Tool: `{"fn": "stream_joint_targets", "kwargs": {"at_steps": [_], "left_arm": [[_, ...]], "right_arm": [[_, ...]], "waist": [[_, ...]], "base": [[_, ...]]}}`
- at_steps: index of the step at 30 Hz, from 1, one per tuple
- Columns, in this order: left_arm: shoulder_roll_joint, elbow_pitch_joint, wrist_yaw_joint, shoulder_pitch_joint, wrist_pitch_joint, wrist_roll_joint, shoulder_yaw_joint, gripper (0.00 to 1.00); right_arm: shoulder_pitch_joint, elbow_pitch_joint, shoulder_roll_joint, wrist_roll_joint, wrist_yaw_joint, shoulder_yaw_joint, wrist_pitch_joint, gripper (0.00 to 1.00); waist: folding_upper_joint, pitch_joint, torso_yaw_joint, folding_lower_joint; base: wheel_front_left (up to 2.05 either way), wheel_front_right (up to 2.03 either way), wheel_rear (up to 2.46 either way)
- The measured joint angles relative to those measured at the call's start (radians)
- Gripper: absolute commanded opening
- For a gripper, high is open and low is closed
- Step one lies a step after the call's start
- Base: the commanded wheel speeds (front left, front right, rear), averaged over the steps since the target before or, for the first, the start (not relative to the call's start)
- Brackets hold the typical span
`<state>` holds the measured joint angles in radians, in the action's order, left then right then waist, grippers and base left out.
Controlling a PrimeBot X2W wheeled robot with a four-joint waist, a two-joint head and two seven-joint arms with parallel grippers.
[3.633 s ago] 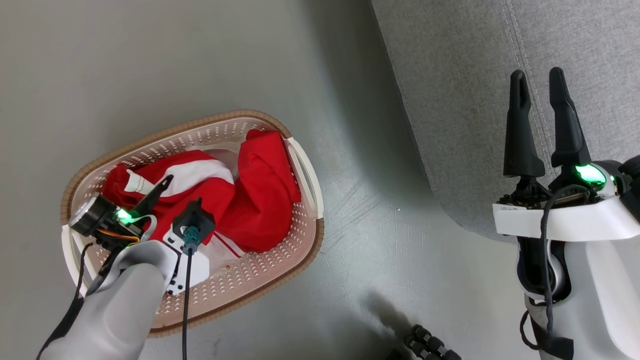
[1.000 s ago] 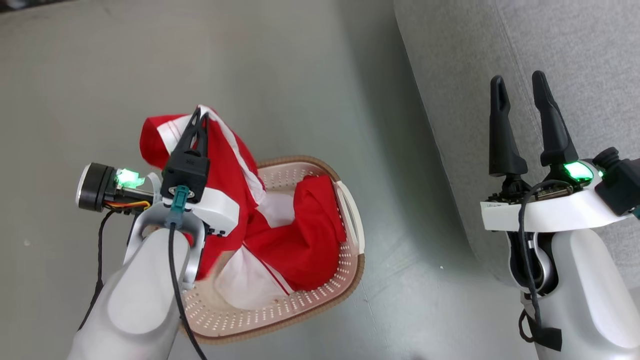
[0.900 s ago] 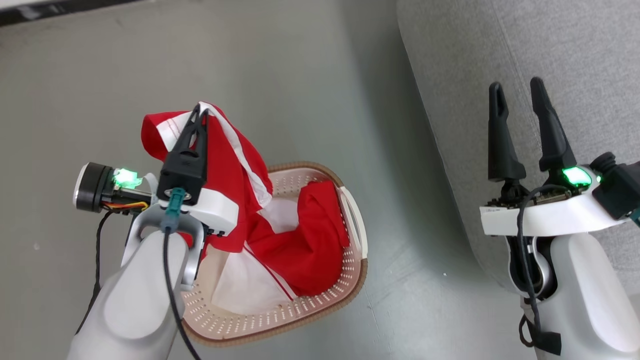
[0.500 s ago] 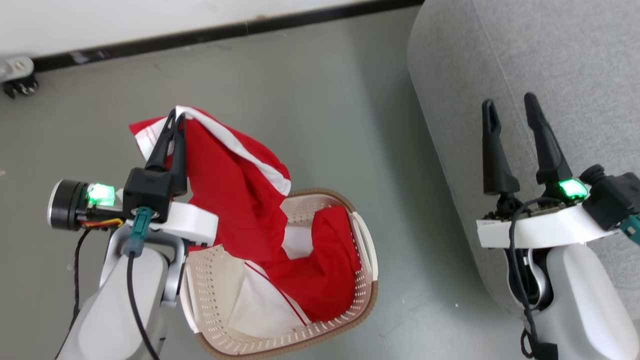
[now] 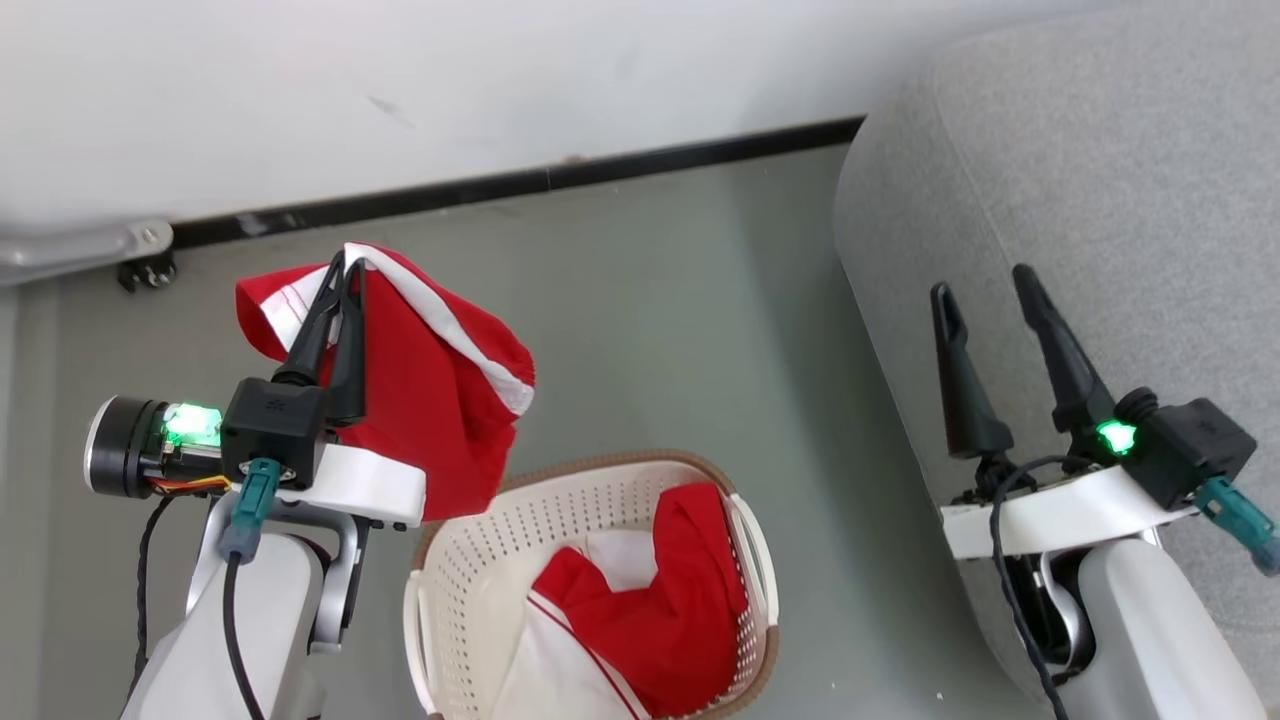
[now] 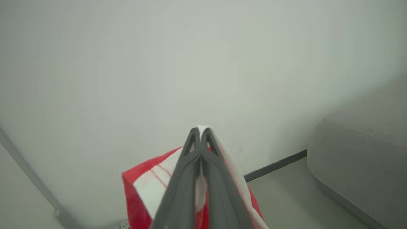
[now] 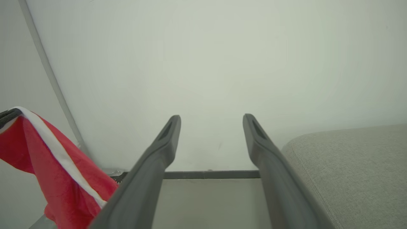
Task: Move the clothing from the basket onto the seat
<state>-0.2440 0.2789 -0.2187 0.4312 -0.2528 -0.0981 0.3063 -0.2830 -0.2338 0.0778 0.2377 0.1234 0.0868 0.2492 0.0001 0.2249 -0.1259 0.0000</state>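
A red garment with white bands (image 5: pixel 430 390) hangs in the air, clear of the basket, pinched at its white edge by my shut left gripper (image 5: pixel 345 268). The left wrist view shows the same fingers pressed together on that cloth (image 6: pixel 146 181), and the hanging garment (image 7: pixel 60 178) appears at the left of the right wrist view. More red and white clothing (image 5: pixel 650 620) lies in the cream basket (image 5: pixel 460 570) on the floor below. My right gripper (image 5: pixel 980 285) stands open and empty over the grey seat (image 5: pixel 1100 200), its fingers (image 7: pixel 165 140) spread wide.
A white wall with a dark skirting strip (image 5: pixel 520 185) runs along the back. A metal bracket with a small wheel (image 5: pixel 140 262) sits by the wall at the left. Grey floor (image 5: pixel 680 330) lies between basket and seat.
My left gripper has lifted the red garment fully out of the basket. The head camera has tilted up, so the wall now shows and the basket sits lower in view.
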Motion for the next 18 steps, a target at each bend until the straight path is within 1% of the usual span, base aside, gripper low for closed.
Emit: {"fn": "stream_joint_targets", "kwargs": {"at_steps": [3, 6, 12, 18], "left_arm": [[-0.003, -0.019, 0.011, -0.002, 0.0, -0.004, 0.002, 0.0], [-0.017, -0.036, 0.035, -0.006, -0.002, -0.004, 0.013, 0.0], [-0.029, -0.067, 0.053, -0.005, -0.003, 0.006, 0.035, 0.0], [-0.03, -0.093, 0.088, -0.005, -0.003, 0.013, 0.064, 0.0]], "right_arm": [[0.015, -0.005, 0.017, -0.008, 0.0, 0.019, 0.0, 1.0], [0.039, -0.02, 0.038, -0.021, 0.0, 0.048, 0.0, 1.0], [0.059, -0.04, 0.067, -0.034, 0.0, 0.096, 0.0, 1.0], [0.063, -0.048, 0.104, -0.057, 0.0, 0.187, -0.008, 1.0]], "waist": [[0.0, -0.031, 0.006, 0.0], [0.0, -0.071, 0.013, 0.0], [0.0, -0.117, 0.019, 0.0], [0.0, -0.164, 0.024, 0.0]], "base": [[0.0, 0.0, 0.0], [0.0, 0.0, 0.0], [0.0, 0.0, 0.0], [0.0, 0.0, 0.0]]}}
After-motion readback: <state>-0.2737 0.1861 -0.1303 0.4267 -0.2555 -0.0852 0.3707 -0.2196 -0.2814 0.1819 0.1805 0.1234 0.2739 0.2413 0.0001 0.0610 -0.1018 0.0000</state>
